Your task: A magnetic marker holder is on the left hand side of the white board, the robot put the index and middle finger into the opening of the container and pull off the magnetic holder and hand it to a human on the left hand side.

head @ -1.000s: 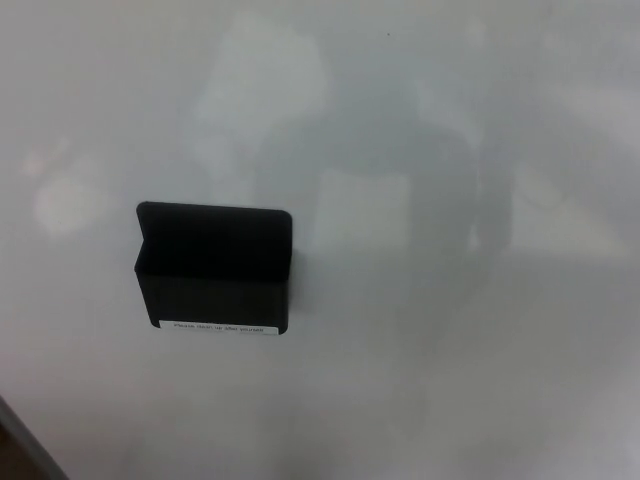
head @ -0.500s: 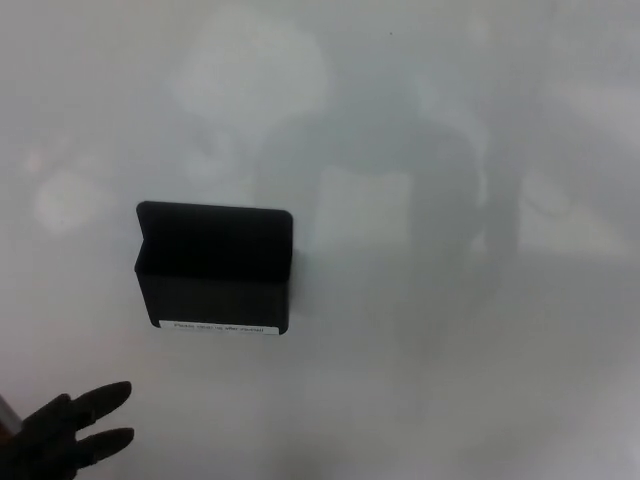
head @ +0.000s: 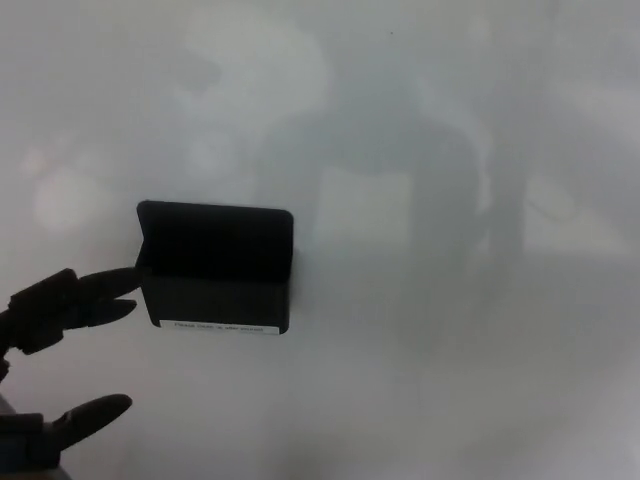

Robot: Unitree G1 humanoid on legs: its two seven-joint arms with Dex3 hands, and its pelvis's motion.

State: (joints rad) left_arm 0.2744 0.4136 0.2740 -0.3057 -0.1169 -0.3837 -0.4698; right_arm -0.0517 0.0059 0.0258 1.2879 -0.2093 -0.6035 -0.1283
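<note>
Magnetic holder (head: 215,268) on whiteboard (head: 450,380), left hand (head: 62,335) spread just beside.

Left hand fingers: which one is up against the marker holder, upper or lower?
The upper fingers: their tips reach the left edge of the black marker holder on the whiteboard. The lower finger of the left hand sits well below, apart from it.

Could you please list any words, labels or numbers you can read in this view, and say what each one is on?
White label strip along the bottom front of the black magnetic holder: one line of small dark print, too blurred to read.
Whiteboard: no writing visible, only faint reflections.
No other text, numbers or signs are visible.
</note>
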